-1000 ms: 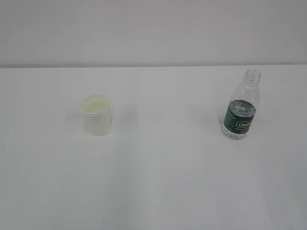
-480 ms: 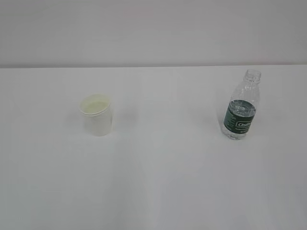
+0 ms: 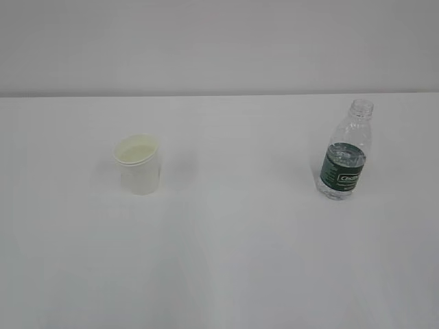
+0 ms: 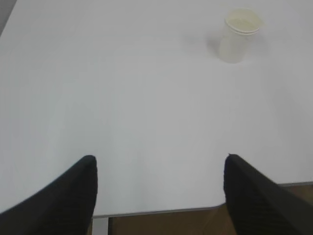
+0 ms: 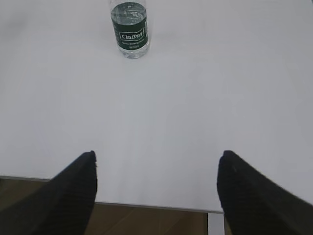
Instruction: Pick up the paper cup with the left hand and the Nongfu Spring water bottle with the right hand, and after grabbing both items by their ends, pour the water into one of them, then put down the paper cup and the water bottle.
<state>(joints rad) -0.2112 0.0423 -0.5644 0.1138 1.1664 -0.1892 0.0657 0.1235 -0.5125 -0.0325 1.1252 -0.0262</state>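
The white paper cup (image 3: 138, 164) stands upright on the left of the white table; in the left wrist view the paper cup (image 4: 239, 34) is far ahead at the upper right. The uncapped water bottle (image 3: 345, 153) with its dark green label stands upright on the right, clear water inside reaching about the label's top. In the right wrist view the water bottle (image 5: 130, 30) is far ahead, left of centre. My left gripper (image 4: 159, 164) hangs open over the table's near edge with nothing between its fingers. My right gripper (image 5: 156, 159) is likewise open and empty. Neither arm shows in the exterior view.
The white table (image 3: 226, 226) runs back to a plain pale wall. Its near edge (image 4: 161, 211) shows between the left fingers, with brown floor below. The same edge (image 5: 156, 205) shows in the right wrist view.
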